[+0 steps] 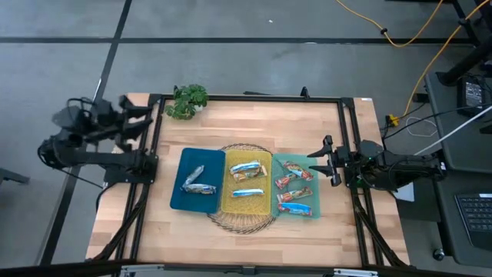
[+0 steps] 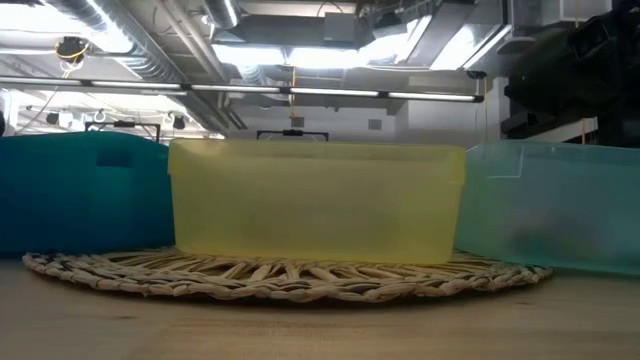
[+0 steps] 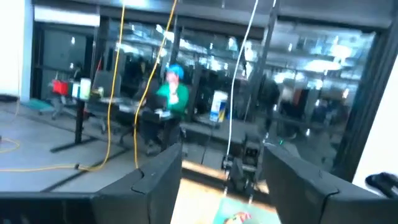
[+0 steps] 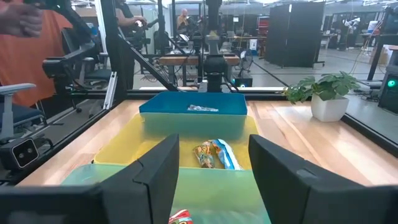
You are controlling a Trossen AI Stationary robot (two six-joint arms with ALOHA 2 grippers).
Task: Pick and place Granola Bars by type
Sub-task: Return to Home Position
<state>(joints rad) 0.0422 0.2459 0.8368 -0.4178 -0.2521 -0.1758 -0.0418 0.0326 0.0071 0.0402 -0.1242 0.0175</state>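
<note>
Three open bins sit in a row on a round woven mat [image 1: 244,219]. The dark blue bin [image 1: 184,196] holds silvery bars [image 1: 197,181]. In the yellow bin [image 1: 231,201] lie blue-white bars [image 1: 247,169]. Red-orange bars [image 1: 294,181] fill the pale teal bin [image 1: 314,209]. My right gripper [image 1: 327,160] is open and hangs level just right of the teal bin, pointing toward the bins; its wrist view [image 4: 214,180] shows a blue-white bar [image 4: 214,154] and a silvery bar [image 4: 202,109] ahead. My left gripper [image 1: 142,115] is open, raised off the table's far left corner [image 3: 224,186].
A small green plant in a white pot [image 1: 188,100] stands at the far edge, left of centre. Black frame rails [image 1: 350,138] run along the table's sides. Bare wood lies near and far of the mat. A person in green [image 4: 31,50] shows beyond the table.
</note>
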